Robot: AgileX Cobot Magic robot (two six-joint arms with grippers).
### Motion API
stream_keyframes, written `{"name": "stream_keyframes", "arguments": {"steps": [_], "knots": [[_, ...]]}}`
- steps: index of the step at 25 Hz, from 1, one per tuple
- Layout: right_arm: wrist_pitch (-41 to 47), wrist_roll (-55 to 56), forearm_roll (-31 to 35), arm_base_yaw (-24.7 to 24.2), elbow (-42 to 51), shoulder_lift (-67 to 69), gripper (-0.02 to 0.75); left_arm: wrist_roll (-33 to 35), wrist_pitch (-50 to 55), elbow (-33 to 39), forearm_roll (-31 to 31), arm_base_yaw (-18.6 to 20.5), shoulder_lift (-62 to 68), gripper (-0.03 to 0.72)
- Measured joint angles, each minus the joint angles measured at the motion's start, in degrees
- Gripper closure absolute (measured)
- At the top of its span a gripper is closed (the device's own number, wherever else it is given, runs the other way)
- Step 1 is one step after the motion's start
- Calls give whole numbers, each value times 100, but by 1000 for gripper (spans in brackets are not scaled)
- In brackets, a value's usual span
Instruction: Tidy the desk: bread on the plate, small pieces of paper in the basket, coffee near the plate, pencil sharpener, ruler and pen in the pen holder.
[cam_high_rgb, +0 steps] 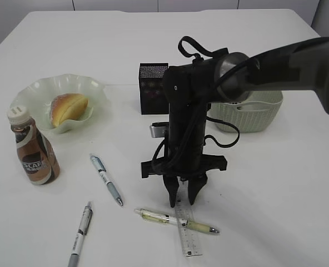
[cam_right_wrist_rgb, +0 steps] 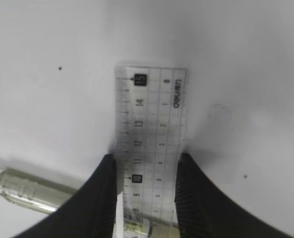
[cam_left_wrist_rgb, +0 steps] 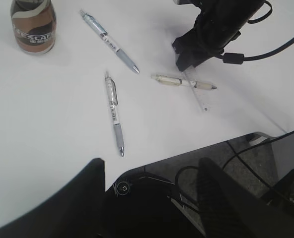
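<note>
Bread [cam_high_rgb: 69, 108] already sits on the plate [cam_high_rgb: 34, 92] at the far left of the tabletop [cam_high_rgb: 275, 183], so that part looks done. Coffee [cam_high_rgb: 33, 147] stands just beside the plate's near edge, which I would count as near enough.

Three pens lie loose further right: a grey one [cam_high_rgb: 80, 235] at the front edge, a blue one [cam_high_rgb: 106, 179] behind it, and a clear one [cam_high_rgb: 176, 220] lying across the ruler [cam_high_rgb: 186, 230]. None is in the holder [cam_high_rgb: 152, 88], the dark box behind the right arm.

The right claw [cam_high_rgb: 181, 201] is down on the ruler's far end; the right wrist view shows its fingers [cam_right_wrist_rgb: 100, 198] straddling the ruler, touching or nearly touching both long edges, so it seems to be closing on it, not yet lifting. The left claw [cam_left_wrist_rgb: 152, 193] hangs spread and empty at the near edge.

The basket [cam_high_rgb: 250, 114] stands at the right; no paper scraps or sharpener show anywhere. By my judgement, ruler and pens remain.
</note>
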Motion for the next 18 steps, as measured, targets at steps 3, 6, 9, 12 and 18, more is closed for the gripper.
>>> {"name": "stream_keyframes", "arguments": {"steps": [3,6,9,12,18], "knots": [[15,-33,-10,0,-74,-37,509,0,0,0,0,0,0,255],[-28,-92,-88,0,-79,-235,509,0,0,0,0,0,0,255],[-84,-148,-282,0,-88,-502,509,0,0,0,0,0,0,255],[-214,-266,-394,0,-88,-769,509,0,0,0,0,0,0,255],[-879,-657,-723,0,-88,-1364,509,0,0,0,0,0,0,255]]}}
